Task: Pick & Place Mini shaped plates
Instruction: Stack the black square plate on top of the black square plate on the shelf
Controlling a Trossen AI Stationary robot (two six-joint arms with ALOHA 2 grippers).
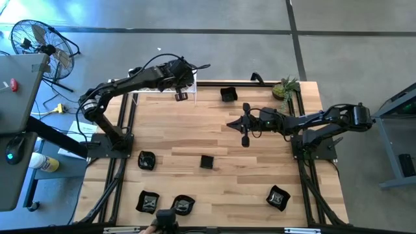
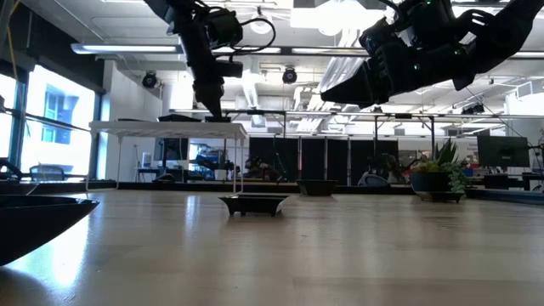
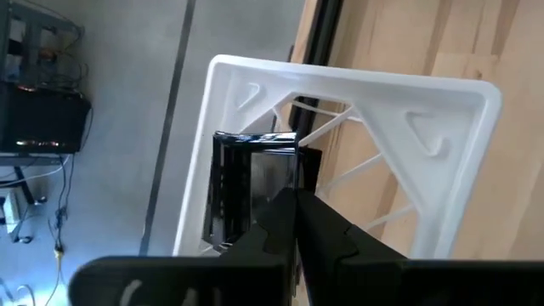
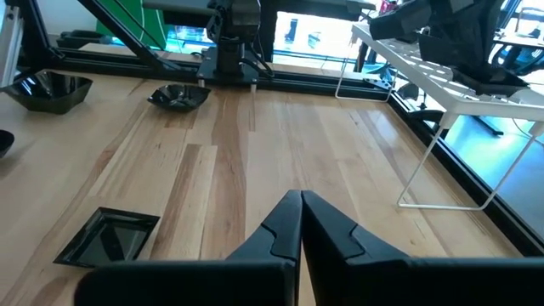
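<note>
While the left end effector hangs over the white wire rack at the counter's far left corner, its fingers are pressed together with nothing visibly between them; a glossy black plate sits on the rack directly beyond the tips. The right end effector hovers above the counter near its middle, fingers also together and empty.

For the next pick, the square plate lies near the right end effector, on the near side of it and slightly toward the left arm; being square, it has no long axis to align with. Bare wood lies between them, so nothing appears to block a descent.

Another plate rests near the far edge beside the rack. 1 more lies near the left arm's base, and 3 along the near edge, 2 of them on the left arm's side and 1 on the right's. A small potted plant stands at the far right corner.
</note>
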